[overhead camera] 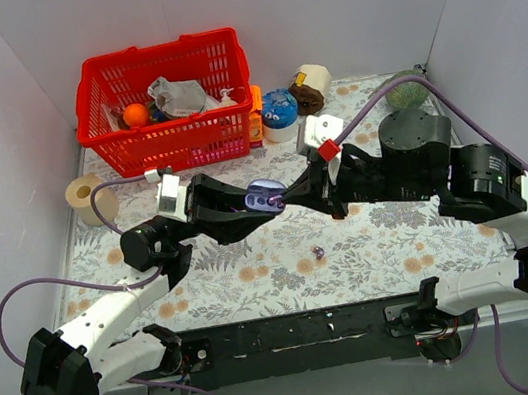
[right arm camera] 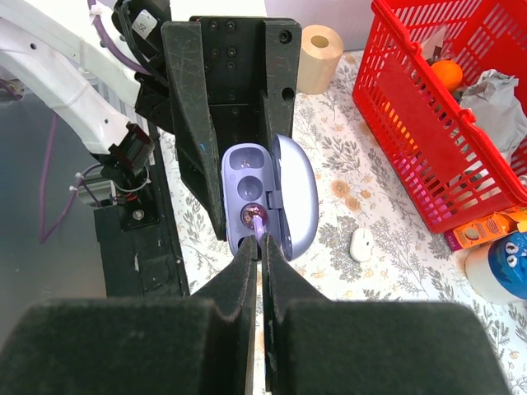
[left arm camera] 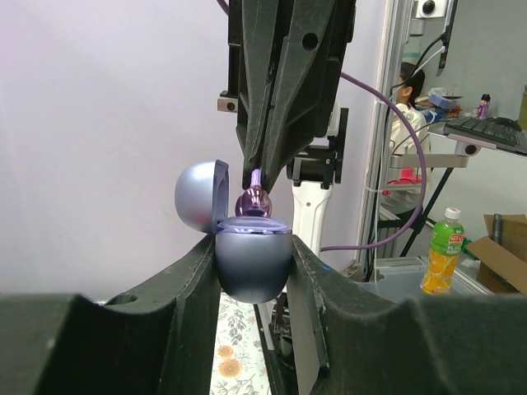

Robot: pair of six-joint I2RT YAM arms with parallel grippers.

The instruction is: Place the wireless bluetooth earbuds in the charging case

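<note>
My left gripper (overhead camera: 253,205) is shut on the lavender charging case (overhead camera: 266,195), held above the table with its lid open. In the left wrist view the case (left arm camera: 254,263) sits between my fingers with the lid (left arm camera: 200,196) swung left. My right gripper (right arm camera: 262,247) is shut on the stem of a shiny purple earbud (right arm camera: 252,216). The bud rests at the near socket of the case (right arm camera: 245,177); the far socket is empty. From the left wrist view the earbud (left arm camera: 254,200) hangs from the right gripper (left arm camera: 265,169) onto the case top. A second earbud (overhead camera: 317,249) lies on the floral cloth.
A red basket (overhead camera: 167,102) with several items stands at the back left. A tape roll (overhead camera: 90,198) lies at the left edge. An orange box (overhead camera: 255,118), a blue cup (overhead camera: 280,112), a white roll (overhead camera: 315,77) and a green ball (overhead camera: 406,90) line the back. A small white object (right arm camera: 361,243) lies on the cloth.
</note>
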